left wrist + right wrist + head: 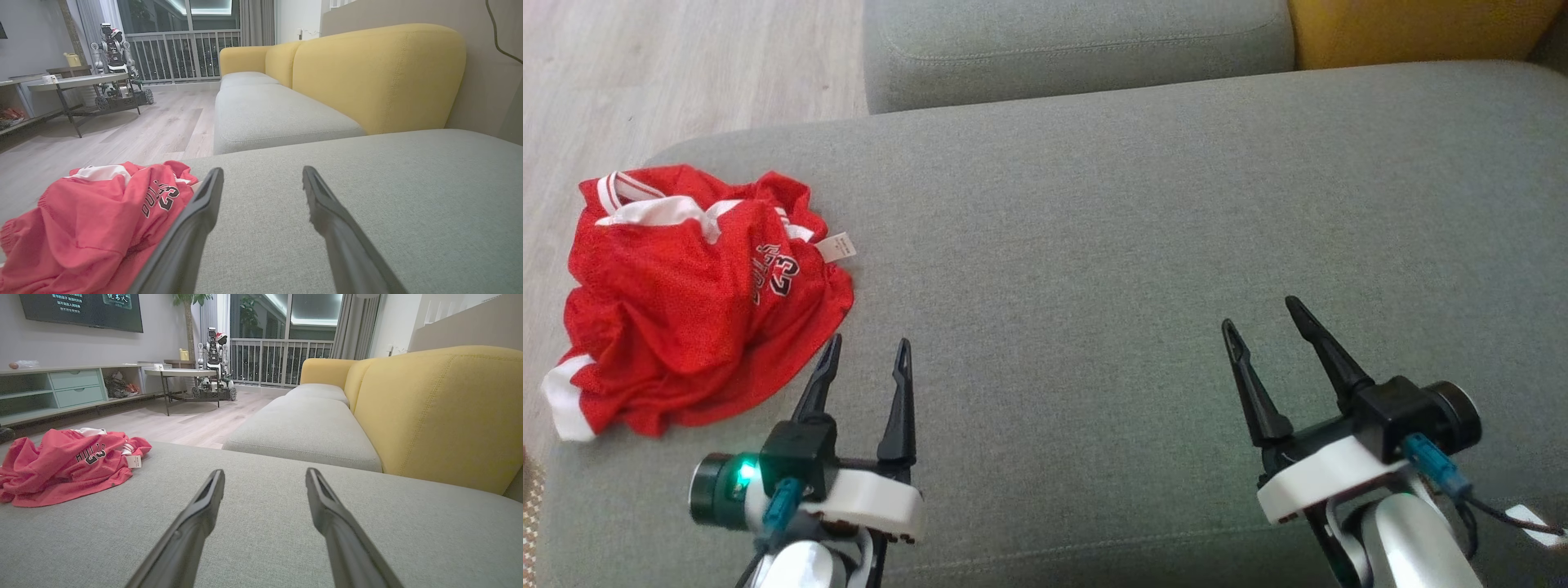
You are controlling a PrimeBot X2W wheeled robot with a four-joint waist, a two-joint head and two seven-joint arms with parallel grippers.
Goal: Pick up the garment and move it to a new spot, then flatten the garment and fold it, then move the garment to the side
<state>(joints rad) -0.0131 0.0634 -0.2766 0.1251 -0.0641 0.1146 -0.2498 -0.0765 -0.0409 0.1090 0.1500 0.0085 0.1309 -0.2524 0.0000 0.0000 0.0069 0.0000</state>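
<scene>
My left fingers (900,392) and right fingers (1252,388) hang wide and empty over the grey sofa seat (1094,204). The crumpled red garment (686,302) lies near the left pair. Pickup not begun; next, I judge, a leftward reach and pinch.

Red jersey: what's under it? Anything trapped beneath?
The red jersey lies crumpled on the grey seat cushion, at its left end. Cushion fabric shows along the jersey's near and right edges. Whether anything sits beneath the folds can't be told; the heap covers it.
</scene>
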